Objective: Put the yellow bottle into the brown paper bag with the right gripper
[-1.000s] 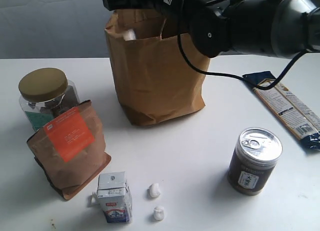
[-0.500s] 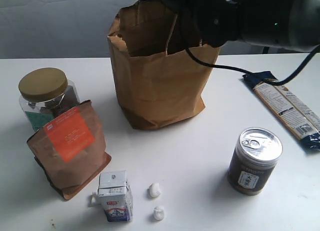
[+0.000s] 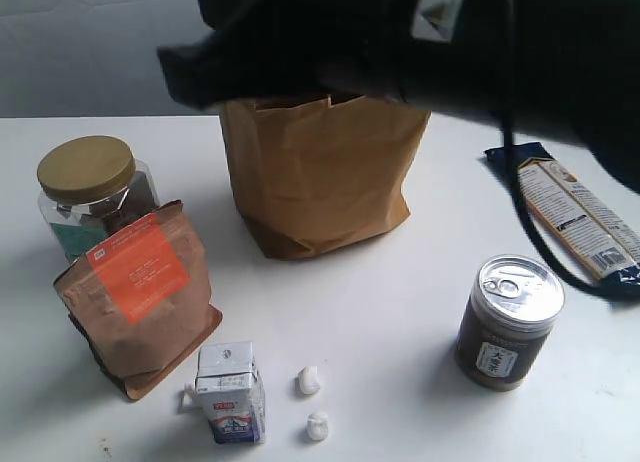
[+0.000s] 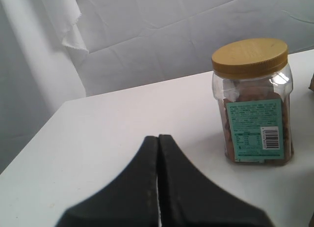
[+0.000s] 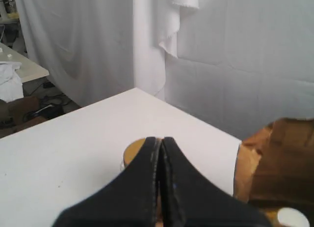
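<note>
Right gripper (image 5: pixel 158 140), jaws pressed together and empty, hangs over the brown paper bag (image 3: pixel 320 182); yellow bottle (image 5: pixel 291 217) shows only a white cap inside it, lower right of frame: drop apparently done, retreat remains.

The right gripper (image 5: pixel 159 141) fills the middle foreground, its black fingers (image 5: pixel 140 187) pressed together with nothing between them. Just behind their tips a gold jar lid (image 5: pixel 132 151) peeks out on the white table (image 5: pixel 73 153). The brown paper bag (image 5: pixel 279 158) stands at the frame's edge, with a white round cap (image 5: pixel 293 217) in the corner beside it. White curtains (image 5: pixel 235 50) hang behind.
</note>
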Robot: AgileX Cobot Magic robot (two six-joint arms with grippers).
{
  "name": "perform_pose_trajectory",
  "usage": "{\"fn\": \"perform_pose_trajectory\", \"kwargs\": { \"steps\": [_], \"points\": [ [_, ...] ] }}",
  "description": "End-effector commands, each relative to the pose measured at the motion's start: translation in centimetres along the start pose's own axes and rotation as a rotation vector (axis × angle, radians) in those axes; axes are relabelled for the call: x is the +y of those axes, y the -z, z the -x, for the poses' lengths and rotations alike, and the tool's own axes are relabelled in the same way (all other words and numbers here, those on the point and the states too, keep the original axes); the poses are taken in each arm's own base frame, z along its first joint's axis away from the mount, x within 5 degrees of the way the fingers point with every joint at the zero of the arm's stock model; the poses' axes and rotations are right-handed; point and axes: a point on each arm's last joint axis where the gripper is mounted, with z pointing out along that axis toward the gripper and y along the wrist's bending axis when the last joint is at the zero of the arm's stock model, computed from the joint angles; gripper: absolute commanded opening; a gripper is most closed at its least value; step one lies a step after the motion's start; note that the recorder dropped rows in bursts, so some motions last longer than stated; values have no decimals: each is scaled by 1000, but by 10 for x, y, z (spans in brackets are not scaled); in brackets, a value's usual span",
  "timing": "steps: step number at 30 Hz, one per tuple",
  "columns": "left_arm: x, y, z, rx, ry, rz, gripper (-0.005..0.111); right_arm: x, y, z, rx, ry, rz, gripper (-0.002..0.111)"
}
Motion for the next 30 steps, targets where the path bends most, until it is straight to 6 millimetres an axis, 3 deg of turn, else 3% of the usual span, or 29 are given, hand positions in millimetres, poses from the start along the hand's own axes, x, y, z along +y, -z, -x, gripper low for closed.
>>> {"fn": "perform_pose_trajectory", "kwargs": {
  "steps": [1,2,6,15,24,28,30],
  "points": [
    [0,0,0,-12,1,-3,0,-2,28,-31,34,-21,-9,0],
    [0,0,0,-12,1,-3,0,-3,38,-47,67,-27,-13,0],
    [0,0,0,-12,1,-3,0,-7,55,-74,125,-48,-29,0],
    [0,0,0,-12,1,-3,0,-51,108,-143,147,-202,-277,0],
    [0,0,0,-12,1,-3,0,-71,171,-180,-39,-203,-507,0],
    [0,0,0,-12,1,-3,0,-71,193,-190,-114,-212,-575,0],
    [0,0,0,-12,1,-3,0,-70,202,-185,-190,-203,-597,0]
  ]
}}
